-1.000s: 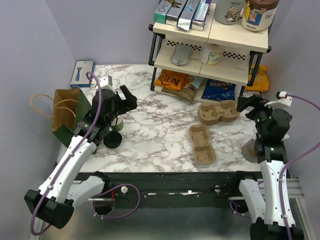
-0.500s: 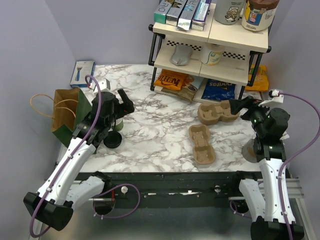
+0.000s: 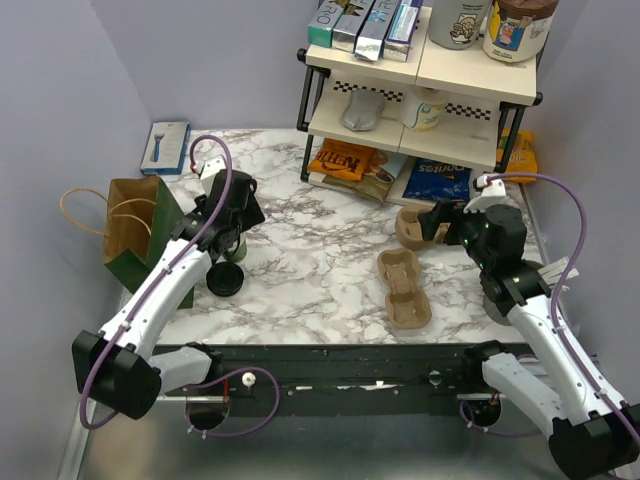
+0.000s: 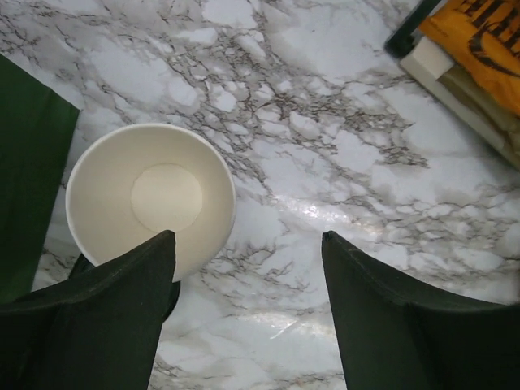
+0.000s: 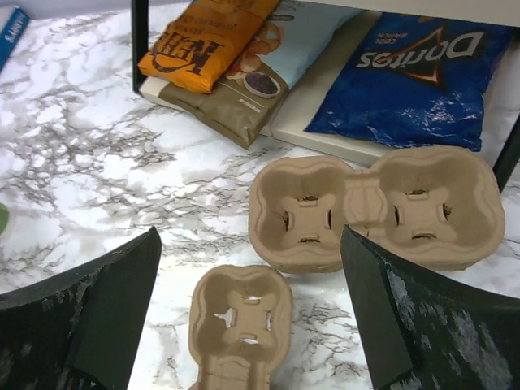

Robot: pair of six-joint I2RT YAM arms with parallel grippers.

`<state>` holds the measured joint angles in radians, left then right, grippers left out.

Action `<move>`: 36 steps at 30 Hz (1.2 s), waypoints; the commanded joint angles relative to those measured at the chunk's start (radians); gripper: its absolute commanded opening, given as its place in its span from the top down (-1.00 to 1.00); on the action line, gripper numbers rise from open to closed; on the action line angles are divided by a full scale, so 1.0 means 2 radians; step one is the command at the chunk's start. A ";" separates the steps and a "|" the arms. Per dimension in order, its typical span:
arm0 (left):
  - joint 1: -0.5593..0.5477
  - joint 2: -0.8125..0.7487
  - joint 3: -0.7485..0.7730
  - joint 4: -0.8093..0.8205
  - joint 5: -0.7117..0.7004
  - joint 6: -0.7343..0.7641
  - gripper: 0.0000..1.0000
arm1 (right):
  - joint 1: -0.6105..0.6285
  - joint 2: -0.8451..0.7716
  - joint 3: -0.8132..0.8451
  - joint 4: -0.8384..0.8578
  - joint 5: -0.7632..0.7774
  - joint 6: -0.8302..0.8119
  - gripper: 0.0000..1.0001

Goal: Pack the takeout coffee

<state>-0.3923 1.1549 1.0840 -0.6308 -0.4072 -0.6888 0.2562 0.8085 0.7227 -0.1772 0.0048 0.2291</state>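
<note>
With your left claw (image 4: 244, 240) open and one finger (image 4: 97, 325) over the rim of the lidless dark-green paper cup (image 4: 150, 195) beside the paper bag (image 4: 28, 179), closing off-centre could tip it; your right claw (image 5: 250, 236) gapes too.

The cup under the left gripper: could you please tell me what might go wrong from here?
1. The cup sits off-centre under the open left gripper, with one finger over its rim. Coming straight down could dent or tip it.
2. The lid lies on the table right beside the cup, close to the left arm, which might knock it away.
</note>
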 commanded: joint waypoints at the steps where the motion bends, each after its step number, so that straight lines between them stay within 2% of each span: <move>1: 0.016 0.029 0.013 -0.011 -0.020 -0.011 -0.37 | 0.012 -0.002 0.008 -0.013 0.054 -0.018 -1.00; 2: 0.019 0.032 0.013 -0.011 -0.020 -0.013 -0.29 | 0.011 -0.005 0.007 -0.013 0.056 -0.017 -1.00; 10: 0.030 0.045 0.000 -0.004 -0.018 -0.015 -0.21 | 0.012 0.008 0.009 -0.020 0.067 -0.019 -1.00; 17: 0.040 0.062 0.000 0.003 -0.003 -0.014 -0.01 | 0.012 0.011 0.008 -0.017 0.069 -0.019 -1.00; 20: 0.040 0.065 0.000 0.008 -0.001 -0.013 0.18 | 0.012 0.009 0.006 -0.016 0.074 -0.018 -1.00; 25: 0.040 0.071 0.001 0.008 0.010 -0.011 0.36 | 0.012 0.009 0.005 -0.015 0.079 -0.019 -1.00; 34: 0.040 0.068 0.009 0.008 0.016 -0.001 0.98 | 0.012 0.012 0.006 -0.015 0.079 -0.018 -1.00; 36: 0.040 0.066 0.013 0.010 0.026 0.007 1.00 | 0.012 0.012 0.006 -0.015 0.077 -0.017 -1.00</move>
<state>-0.3153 1.2888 1.0843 -0.6212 -0.3908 -0.7013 0.2741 0.8307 0.7227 -0.1928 0.1413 0.2077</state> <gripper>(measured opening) 0.022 0.998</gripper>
